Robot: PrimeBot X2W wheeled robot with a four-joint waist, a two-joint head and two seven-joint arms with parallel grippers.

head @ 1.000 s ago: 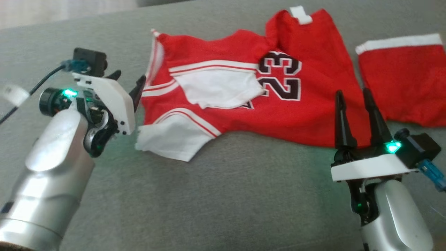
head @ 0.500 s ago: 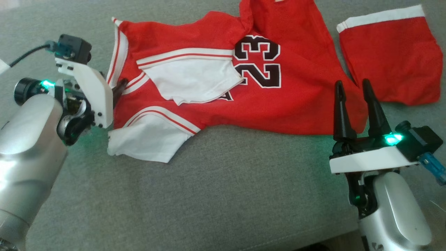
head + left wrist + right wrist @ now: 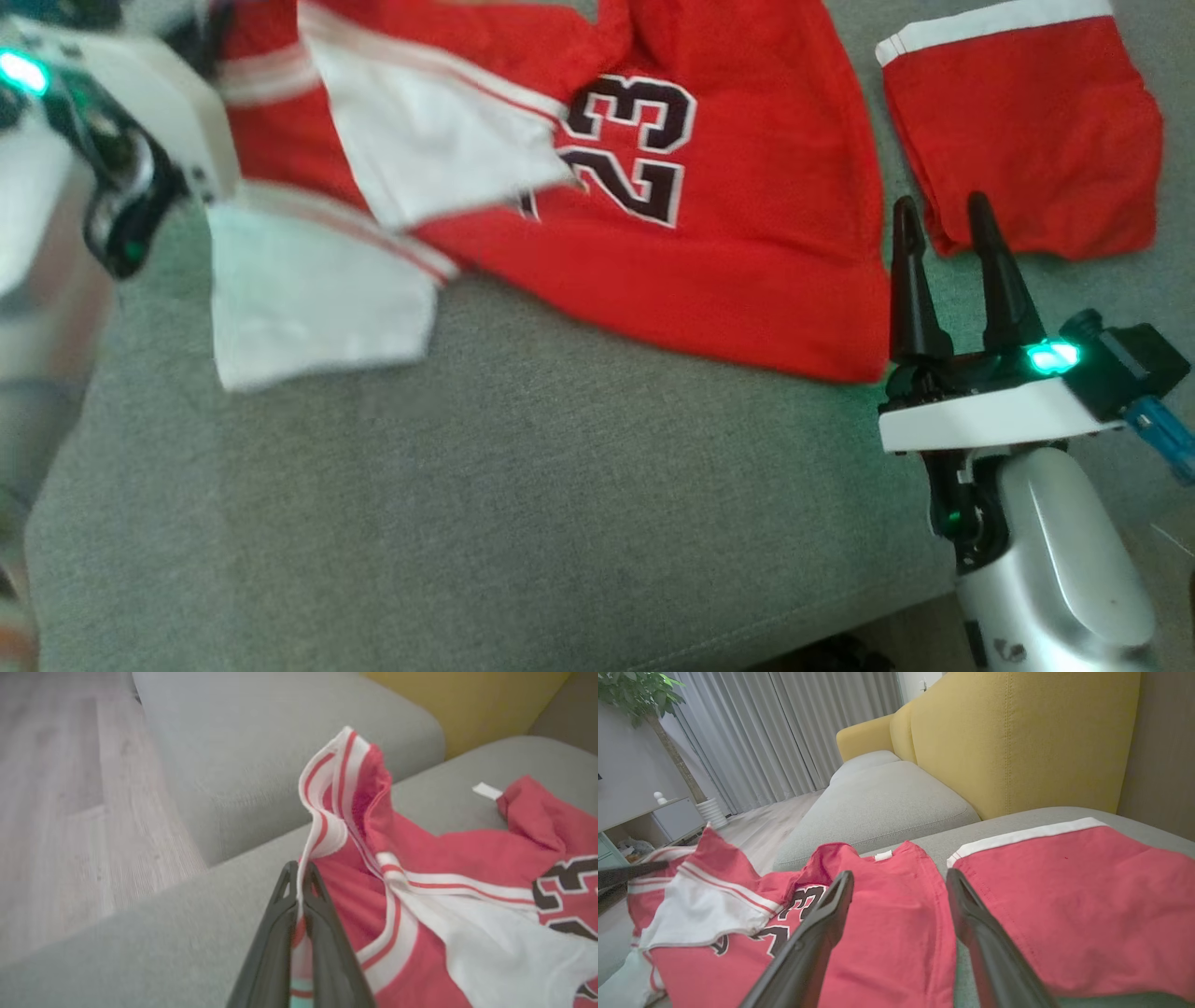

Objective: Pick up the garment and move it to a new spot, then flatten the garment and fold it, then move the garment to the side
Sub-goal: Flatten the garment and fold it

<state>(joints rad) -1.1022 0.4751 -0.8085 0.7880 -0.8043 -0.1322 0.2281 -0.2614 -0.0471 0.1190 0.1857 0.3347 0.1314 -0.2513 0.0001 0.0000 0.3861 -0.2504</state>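
On the grey sofa seat, the garment, a red number-23 jersey, lies crumpled with one white sleeve folded over its front and one striped edge lifted off the cushion. A pair of red shorts lies flat just beside it on the right. The left gripper is clamped on that striped trim at the garment's left end, while the right gripper hovers empty with its jaws apart by the lower right corner, so I judge the pickup barely begun, with moving, flattening, folding and setting aside all left to do.
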